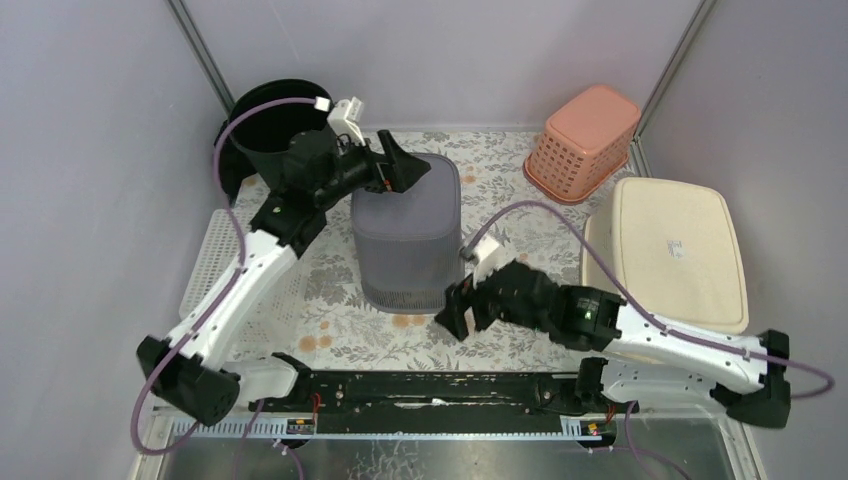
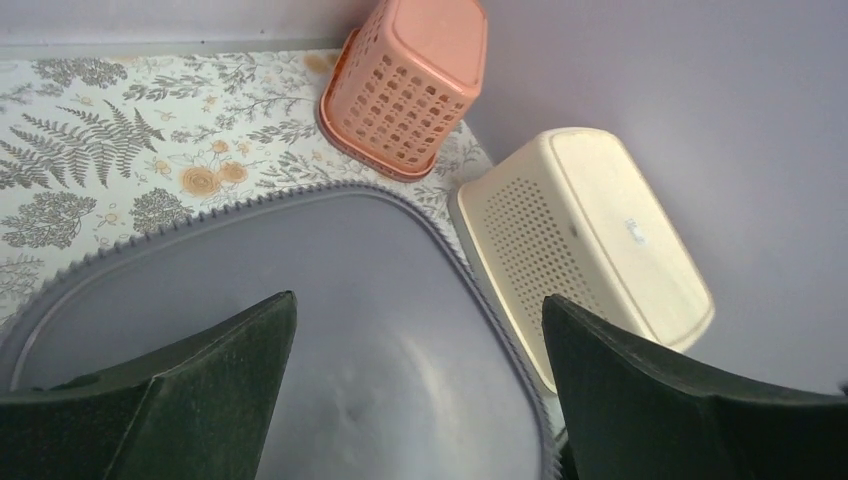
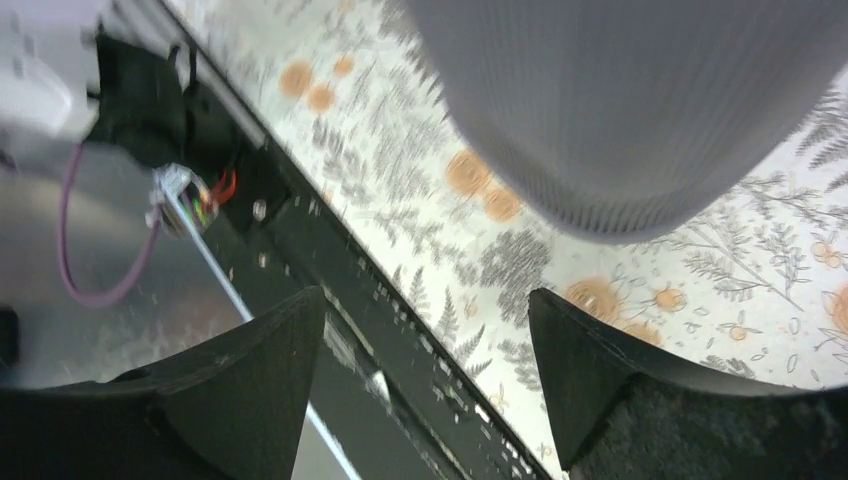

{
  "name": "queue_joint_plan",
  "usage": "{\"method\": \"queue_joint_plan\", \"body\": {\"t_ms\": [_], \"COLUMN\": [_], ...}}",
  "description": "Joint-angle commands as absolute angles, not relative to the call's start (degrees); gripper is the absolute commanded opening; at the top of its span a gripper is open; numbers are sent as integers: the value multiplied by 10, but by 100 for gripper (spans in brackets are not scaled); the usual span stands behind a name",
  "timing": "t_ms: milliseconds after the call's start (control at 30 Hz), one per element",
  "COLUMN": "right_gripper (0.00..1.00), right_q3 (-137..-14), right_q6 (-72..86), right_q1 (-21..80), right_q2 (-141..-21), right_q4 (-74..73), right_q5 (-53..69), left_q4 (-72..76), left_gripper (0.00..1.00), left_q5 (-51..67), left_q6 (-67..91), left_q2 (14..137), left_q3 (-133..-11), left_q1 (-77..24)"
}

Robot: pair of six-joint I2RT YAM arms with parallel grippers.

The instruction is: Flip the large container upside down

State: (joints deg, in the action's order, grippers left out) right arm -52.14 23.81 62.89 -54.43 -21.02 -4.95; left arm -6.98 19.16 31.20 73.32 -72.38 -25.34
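Observation:
The large grey ribbed container (image 1: 405, 235) stands in the middle of the floral mat with a closed, smooth face on top. My left gripper (image 1: 405, 165) is open and hovers just over that top face at its far left edge; in the left wrist view the fingers (image 2: 418, 298) frame the grey surface (image 2: 380, 260) without touching it. My right gripper (image 1: 455, 315) is open and empty, well above the mat beside the container's near right corner. In the right wrist view the fingers (image 3: 427, 295) sit below the container's ribbed wall (image 3: 620, 100).
A pink perforated basket (image 1: 583, 140) lies upside down at the back right. A cream container (image 1: 665, 250) lies upside down on the right. A black bucket (image 1: 265, 125) sits at the back left, a white perforated tray (image 1: 205, 260) on the left. A black rail (image 1: 420, 390) runs along the front.

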Motion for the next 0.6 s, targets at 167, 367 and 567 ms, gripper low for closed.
{"method": "queue_joint_plan", "body": {"t_ms": [167,367,567], "right_gripper": [82,84,83], "right_q3": [-498,-635,-783], "right_q6": [109,21,18], "right_q1": [881,835,728], "right_q2": [-663,-870,-1045], "right_q4": [-69,20,16], "right_q5": [-275,-169,-70], "left_q4": [-299,-389,-410], "left_gripper": [100,100,100], "left_q5": [93,9,-2], "left_q6": [261,257,261], "left_q2": [563,547,536], "left_q3": [-828,-873,-880], "left_q1": [-250,-250,-250]}}
